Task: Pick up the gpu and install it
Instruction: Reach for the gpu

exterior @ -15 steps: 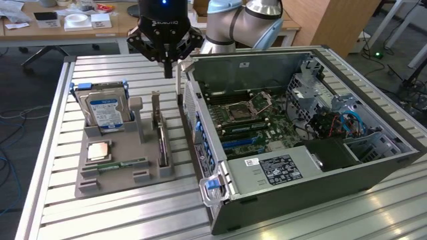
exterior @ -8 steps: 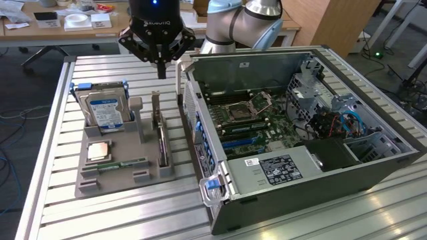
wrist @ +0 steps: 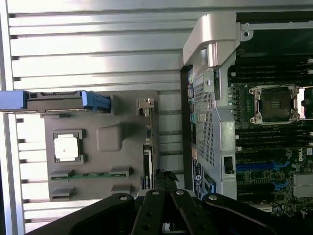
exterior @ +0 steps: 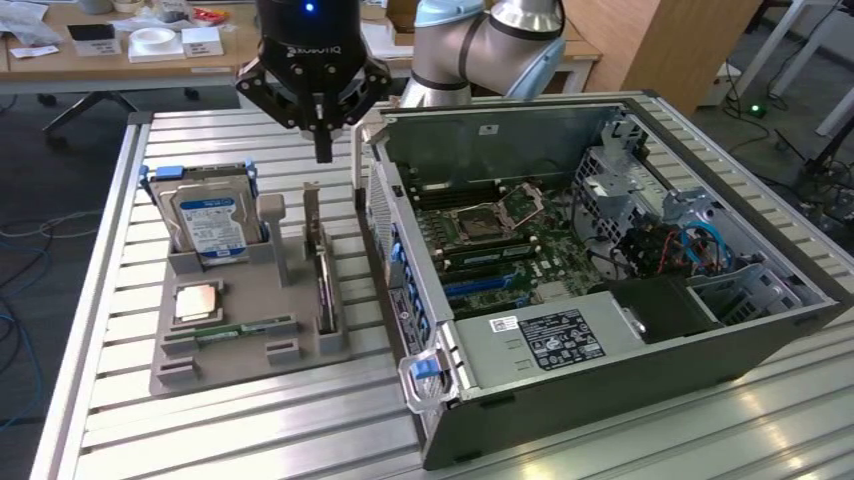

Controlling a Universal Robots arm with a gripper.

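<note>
Above the grey holder (exterior: 267,300), claw (exterior: 322,155) clenched empty, gpu (exterior: 324,285) upright below, edge-on in wrist view (wrist: 146,164).

Table (exterior: 200,430): carries a parts holder (exterior: 291,300) at the exterior view's left and an open computer case (exterior: 601,385) at its right, side by side and slightly apart.

Parts holder: hard drive (exterior: 211,215) upright on edge at the far end; processor (exterior: 198,300) flat in front of it; memory stick (exterior: 247,330) on edge, nearer still; graphics card (exterior: 320,270) on edge along the side nearest the case.

Case: motherboard (exterior: 507,240) on its floor; power supply (exterior: 561,340) at the near end.

Gripper (exterior: 322,150): above the holder's case-side edge, over the card's far end.
</note>
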